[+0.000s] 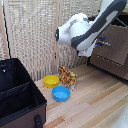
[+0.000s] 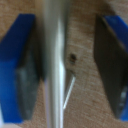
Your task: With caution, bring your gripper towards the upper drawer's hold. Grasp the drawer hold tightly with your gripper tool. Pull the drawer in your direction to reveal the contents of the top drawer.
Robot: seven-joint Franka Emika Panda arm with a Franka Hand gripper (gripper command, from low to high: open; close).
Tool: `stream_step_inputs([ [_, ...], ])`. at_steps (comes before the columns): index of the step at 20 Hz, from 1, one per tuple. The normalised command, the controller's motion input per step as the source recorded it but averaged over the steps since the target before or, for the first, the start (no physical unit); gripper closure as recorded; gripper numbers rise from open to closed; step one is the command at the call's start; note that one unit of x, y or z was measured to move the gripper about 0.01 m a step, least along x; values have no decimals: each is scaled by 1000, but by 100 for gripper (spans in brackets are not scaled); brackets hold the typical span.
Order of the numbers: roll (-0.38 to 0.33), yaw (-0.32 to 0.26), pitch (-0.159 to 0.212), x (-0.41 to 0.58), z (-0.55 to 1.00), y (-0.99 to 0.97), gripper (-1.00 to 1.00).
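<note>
At the exterior view's left, near the camera, sits a black case [image 1: 20,95] with its lid up, and behind it a pale woven screen [image 1: 35,35] fills the far side. Moving right along the wooden floor [image 1: 95,105], a yellow bowl [image 1: 51,80] and a blue bowl [image 1: 61,93] lie close together, with a patterned snack bag [image 1: 67,77] standing just beside them. Above these hangs the bulky white arm, reaching toward the dresser at the exterior view's far right, where the upper drawer [image 1: 116,42] shows as a dark brown front with the lower drawer front [image 1: 110,65] under it. The gripper [image 1: 101,41] is at that front, largely masked by the arm, and the drawer looks closed or barely moved. The wrist view settles the detail: the drawer hold [image 2: 54,65], a silver bar, runs between the two blue-tipped fingers [image 2: 19,65], lying close against one pad while the other pad stands clearly apart from it. So the jaws are parted around the bar, no longer clamped. The grasp seems over and letting go of the bar is the step in hand; the next move likely calls for closing firmly on the bar, then a straight, steady pull away from the dresser so the bar does not slip out.
</note>
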Motion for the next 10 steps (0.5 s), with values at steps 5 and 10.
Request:
stream_step_inputs([
  [5,0,-15,0,35,284,-5,-100],
  [10,0,-2,3,63,47,0,-100],
])
